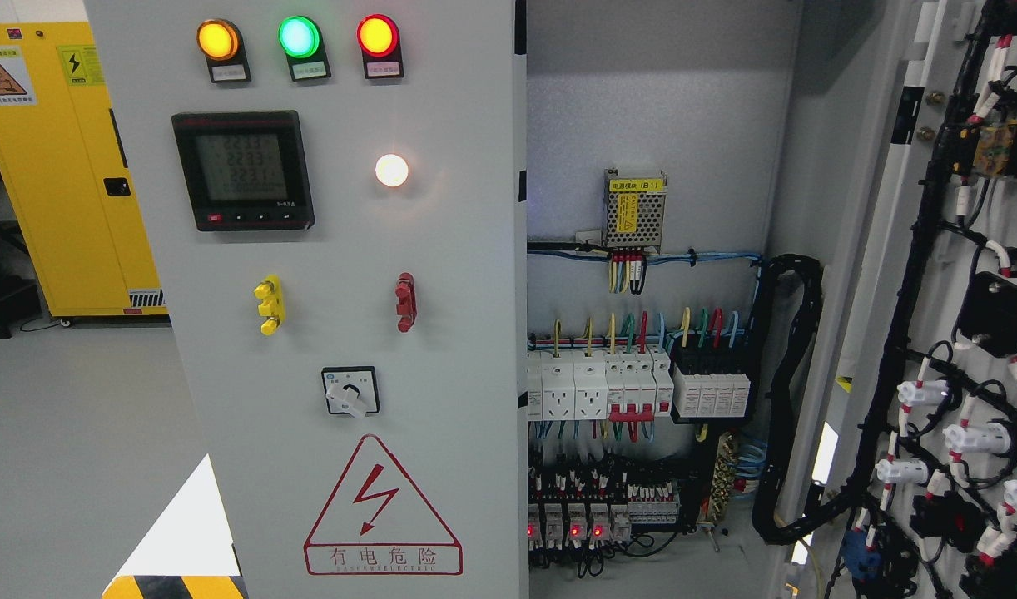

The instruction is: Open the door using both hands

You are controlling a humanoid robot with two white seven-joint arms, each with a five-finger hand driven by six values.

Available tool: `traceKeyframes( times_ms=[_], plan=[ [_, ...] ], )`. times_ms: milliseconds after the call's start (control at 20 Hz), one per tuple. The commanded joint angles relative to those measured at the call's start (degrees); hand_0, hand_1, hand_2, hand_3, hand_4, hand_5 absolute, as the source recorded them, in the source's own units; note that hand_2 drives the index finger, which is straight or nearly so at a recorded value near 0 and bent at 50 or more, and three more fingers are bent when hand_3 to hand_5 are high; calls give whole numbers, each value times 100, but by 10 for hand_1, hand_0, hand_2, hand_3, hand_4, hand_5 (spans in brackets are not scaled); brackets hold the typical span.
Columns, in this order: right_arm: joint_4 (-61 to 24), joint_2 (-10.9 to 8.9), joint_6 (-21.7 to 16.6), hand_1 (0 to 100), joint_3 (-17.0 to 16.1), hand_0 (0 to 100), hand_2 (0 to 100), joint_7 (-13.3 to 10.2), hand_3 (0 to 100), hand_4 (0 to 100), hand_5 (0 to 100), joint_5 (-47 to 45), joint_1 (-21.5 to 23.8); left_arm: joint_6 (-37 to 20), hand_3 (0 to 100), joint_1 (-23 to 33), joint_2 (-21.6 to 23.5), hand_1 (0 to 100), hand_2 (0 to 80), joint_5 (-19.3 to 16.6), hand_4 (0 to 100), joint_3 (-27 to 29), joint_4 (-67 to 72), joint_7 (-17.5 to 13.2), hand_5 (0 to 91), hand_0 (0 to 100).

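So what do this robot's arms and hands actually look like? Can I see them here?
Not in this head view: neither arm nor hand appears anywhere, so their colour, shape and cabling cannot be told. What shows is the grey cabinet's left door with its indicator lamps, meter and warning triangle, and the right door swung open, exposing the wiring inside.

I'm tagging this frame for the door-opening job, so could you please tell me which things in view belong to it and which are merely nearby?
Belongs to the job:
- left cabinet door, shut
- right cabinet door, swung open
- cabinet interior, exposed

Merely nearby:
- yellow safety cabinet, behind on the left
- floor

No robot hand shows.
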Motion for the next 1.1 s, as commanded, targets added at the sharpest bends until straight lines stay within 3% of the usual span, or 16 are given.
traceKeyframes(
  times_ms=[0, 100, 200, 300, 501, 651, 751, 901, 1052],
  plan=[
    [7, -13, -1, 11, -4, 221, 0, -1, 0, 0, 0, 0, -29, -236, 0, -221, -376, 0, 0, -200, 0, 1263, 4858, -5, 0, 0],
    [15, -13, -1, 11, 5, 221, 0, 8, 0, 0, 0, 0, -29, -227, 0, -705, -438, 0, 0, -200, 0, 1317, 6380, -6, 0, 0],
    [24, -13, -1, 11, 5, 221, 0, -1, 0, 0, 0, 0, -29, -201, 0, -786, -456, 0, 0, -208, 0, 1317, 7139, -6, 0, 0],
    [24, -13, -1, 11, 5, 219, 0, -1, 0, 0, 0, 0, -29, -61, 0, -726, -421, 0, 0, -226, 0, 1308, 7475, -6, 0, 0],
    [24, -13, -1, 12, 5, 219, 0, 8, 0, 0, 0, 0, -29, 974, 0, -620, -430, 0, 0, -261, 0, 1282, 7898, 38, 0, 0],
    [33, -4, -1, 12, 5, 219, 0, 8, 0, 0, 0, -9, -29, 1082, 0, -409, -377, 0, 0, -261, 0, 1273, 7898, 82, 0, 0],
    [33, 5, -1, 11, 13, 221, 0, -1, 0, 0, 0, -9, -29, 1091, 0, -409, -359, 0, 0, -261, 0, 1273, 7907, 257, 0, 0],
    [42, 13, -1, 11, 13, 220, 0, -1, 0, 0, 0, -9, -29, 1073, 0, -400, -368, 0, 0, -261, 0, 1282, 7899, 810, 0, 0],
    [42, 13, -1, 12, 13, 220, 0, -1, 0, 0, 0, 0, -29, 1047, 0, -426, -386, 0, 0, -252, 0, 1299, 7828, 882, 0, 0]
  ],
)
